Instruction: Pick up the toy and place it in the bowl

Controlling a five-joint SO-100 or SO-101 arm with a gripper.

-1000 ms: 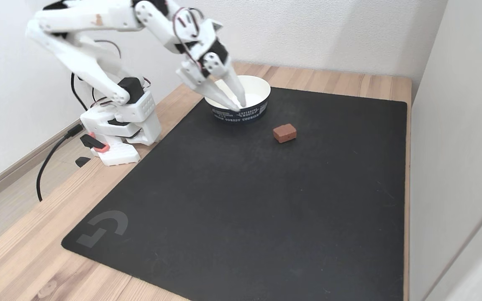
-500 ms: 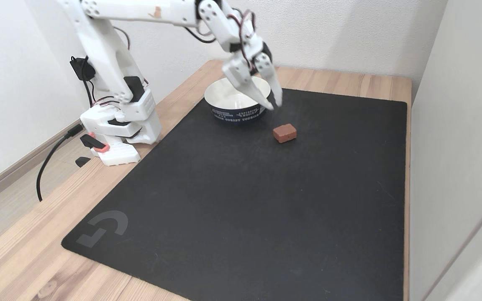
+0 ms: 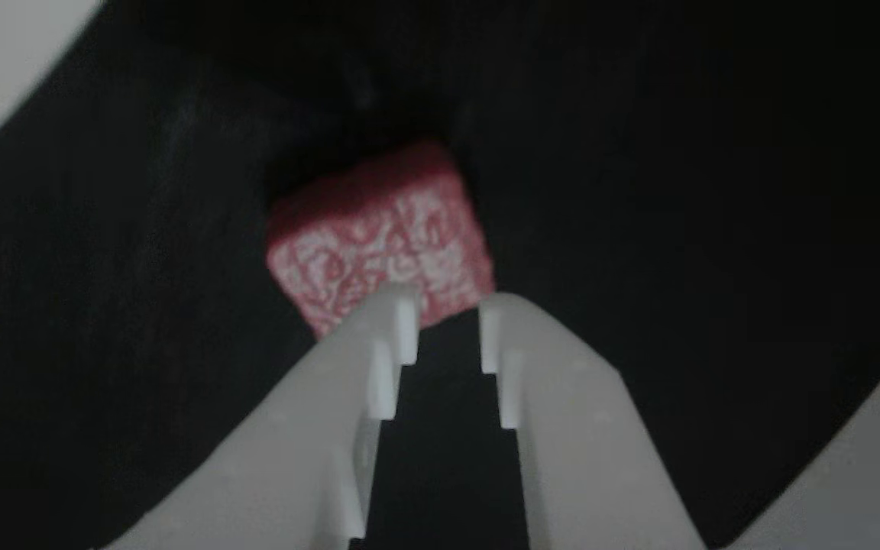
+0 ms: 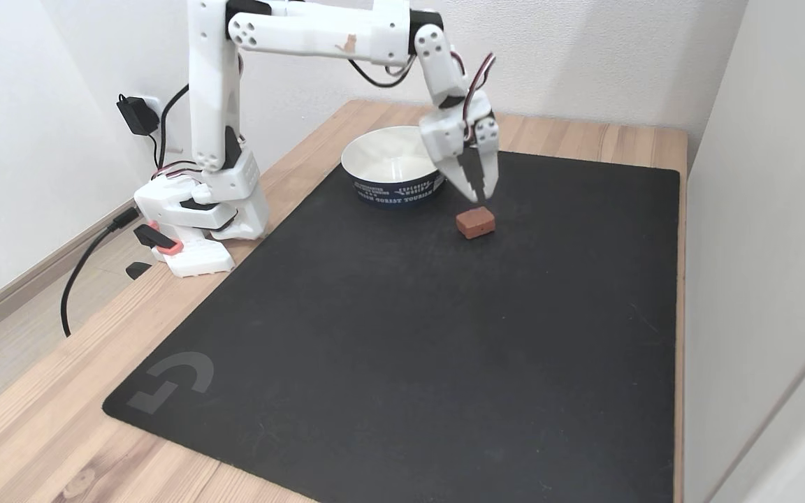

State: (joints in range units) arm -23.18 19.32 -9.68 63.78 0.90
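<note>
In the fixed view the toy (image 4: 475, 222) lies flat on the black mat (image 4: 402, 328), a small brick-red block with a box shape and slightly rounded edges. It sits near the bowl (image 4: 392, 171), at about four o'clock from it, and the two do not touch. The bowl is round, with a smooth white inside and a dark blue outer wall that carries white printed letters; it stands on the far edge of the mat. The gripper (image 4: 481, 193) hangs just above the toy and points down, and its two white plastic fingers taper to narrow tips with small stepped teeth on the inner sides. The jaws are parted by a narrow gap and hold nothing. In the other view the gripper (image 3: 444, 313) enters from the bottom edge, and the toy (image 3: 379, 237) is seen just past the tips, toward twelve o'clock, a little to the left. Its top face is red with a whitish swirly raised pattern, rough in texture, though the picture is blurred. The mat has a fine matte surface and a grey logo at its near left corner. It lies on a table (image 4: 584, 136) of light wood with visible grain. The white arm (image 4: 305, 31) has a hard glossy plastic shell.
</note>
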